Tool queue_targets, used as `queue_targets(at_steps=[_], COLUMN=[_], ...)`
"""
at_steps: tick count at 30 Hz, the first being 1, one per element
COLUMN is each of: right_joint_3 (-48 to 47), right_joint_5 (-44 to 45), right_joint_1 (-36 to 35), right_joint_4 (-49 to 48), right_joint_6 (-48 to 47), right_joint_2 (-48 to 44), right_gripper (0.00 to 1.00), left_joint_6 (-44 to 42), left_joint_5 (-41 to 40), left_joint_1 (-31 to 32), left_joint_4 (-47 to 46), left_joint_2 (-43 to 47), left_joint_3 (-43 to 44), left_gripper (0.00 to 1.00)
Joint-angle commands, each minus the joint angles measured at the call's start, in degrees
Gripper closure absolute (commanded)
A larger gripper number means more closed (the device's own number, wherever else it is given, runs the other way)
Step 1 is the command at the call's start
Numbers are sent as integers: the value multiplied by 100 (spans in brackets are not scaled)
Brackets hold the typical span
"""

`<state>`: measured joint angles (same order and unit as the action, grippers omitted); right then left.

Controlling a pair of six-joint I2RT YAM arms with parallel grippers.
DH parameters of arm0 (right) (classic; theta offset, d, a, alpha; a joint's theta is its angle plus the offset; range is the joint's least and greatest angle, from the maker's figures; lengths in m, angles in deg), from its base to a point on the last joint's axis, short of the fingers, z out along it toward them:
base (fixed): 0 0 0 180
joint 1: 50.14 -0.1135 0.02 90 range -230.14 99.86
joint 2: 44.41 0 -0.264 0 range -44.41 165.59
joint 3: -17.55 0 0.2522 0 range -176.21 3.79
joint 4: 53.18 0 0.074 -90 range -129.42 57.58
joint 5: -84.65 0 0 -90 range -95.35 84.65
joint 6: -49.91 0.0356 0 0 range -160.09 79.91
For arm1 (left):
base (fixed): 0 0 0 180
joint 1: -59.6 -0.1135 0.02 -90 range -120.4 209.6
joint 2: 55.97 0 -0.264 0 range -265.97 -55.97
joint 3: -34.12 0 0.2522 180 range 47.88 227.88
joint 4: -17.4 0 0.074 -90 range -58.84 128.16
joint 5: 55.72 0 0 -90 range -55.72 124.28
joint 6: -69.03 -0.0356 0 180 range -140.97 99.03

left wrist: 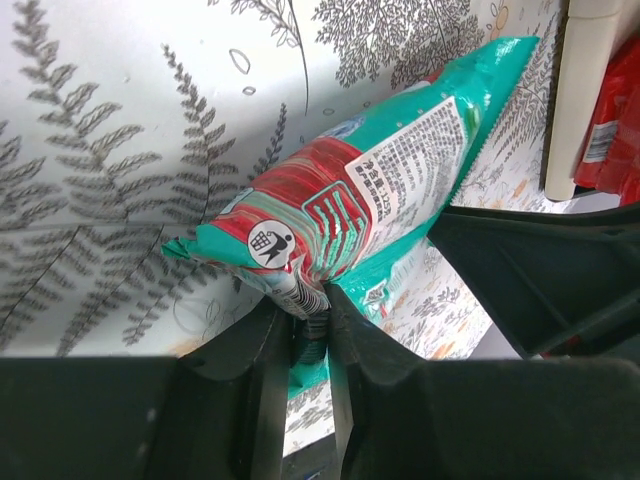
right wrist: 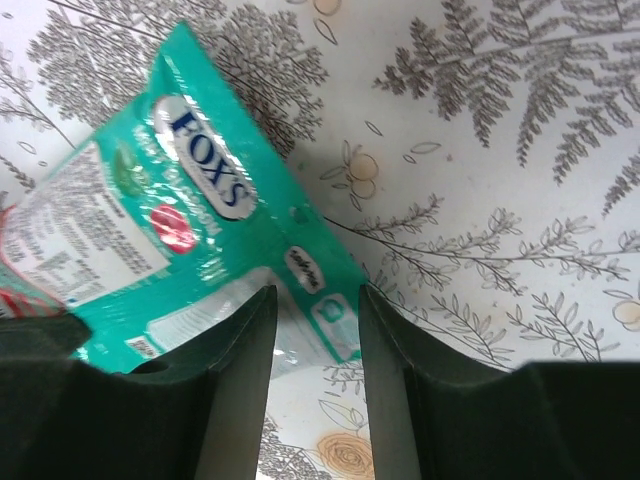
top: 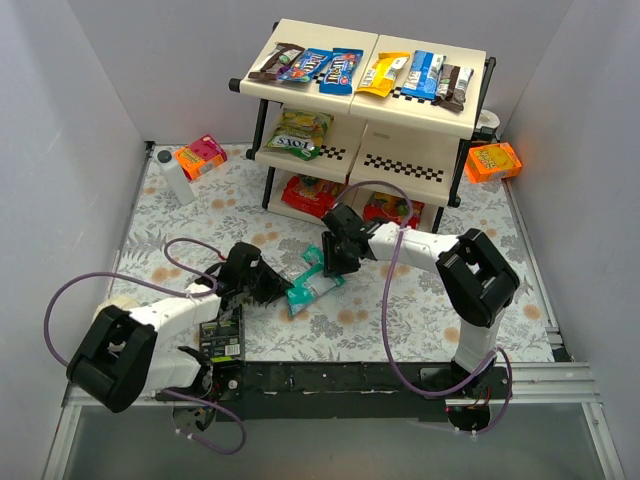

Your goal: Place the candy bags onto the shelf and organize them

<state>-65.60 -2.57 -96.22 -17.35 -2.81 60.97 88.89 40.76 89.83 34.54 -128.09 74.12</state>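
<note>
A teal Fox's candy bag [top: 312, 288] lies on the floral table in front of the shelf [top: 420, 118]. My left gripper [top: 283, 290] is shut on the bag's near-left edge; in the left wrist view its jaws [left wrist: 310, 320] pinch the barcode end of the bag [left wrist: 370, 190]. My right gripper [top: 331, 268] is partly shut at the bag's other end. In the right wrist view its jaws [right wrist: 315, 300] straddle a corner of the bag [right wrist: 210, 200] without closing fully. Several candy bags lie on the shelf's top tier [top: 340, 70]. A green-yellow Fox's bag [top: 298, 133] is on the middle tier and red bags [top: 310, 195] are on the bottom.
Orange boxes sit at the back left [top: 200, 157] and far right [top: 493, 161]. A white bottle [top: 175, 178] stands at the left. A black-and-green carton [top: 222, 340] stands by the left arm's base. White walls enclose the table.
</note>
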Motion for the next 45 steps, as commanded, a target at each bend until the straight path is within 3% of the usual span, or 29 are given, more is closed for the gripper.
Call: queue_targets(at_steps=[1, 3, 10, 17, 22, 27, 32, 41, 45], right_joint_3=[66, 39, 548, 1821, 2306, 2263, 2236, 2280, 2421], right_joint_5=[379, 573, 1574, 2094, 2524, 2718, 2797, 2912, 2868], right_joint_1=[38, 30, 38, 47, 117, 205, 214, 223, 223], right_joint_4=[272, 342, 482, 931, 1335, 1809, 2074, 2346, 2460], right_joint_6=[-193, -317, -643, -72, 393, 605, 790, 851, 974], right_joint_2=[-360, -500, -1931, -3636, -4928, -5291, -5493, -6020, -6310], right_gripper=[54, 53, 44, 14, 12, 12, 13, 14, 14], left_joint_6=[-97, -114, -325, -747, -765, -616, -63, 536, 1168], left_joint_5=[-130, -138, -217, -77, 37, 169, 117, -936, -1508], left_joint_1=[26, 26, 26, 35, 52, 79, 166, 816, 992], left_joint_4=[567, 778, 1419, 1763, 1737, 1394, 428, -609, -1214], left_joint_2=[505, 655, 1033, 1218, 1112, 744, 226, -1646, -2227], left_joint_3=[74, 162, 978, 2383, 3184, 3992, 4275, 5767, 6024], left_gripper=[95, 100, 100, 100, 100, 100, 100, 100, 100])
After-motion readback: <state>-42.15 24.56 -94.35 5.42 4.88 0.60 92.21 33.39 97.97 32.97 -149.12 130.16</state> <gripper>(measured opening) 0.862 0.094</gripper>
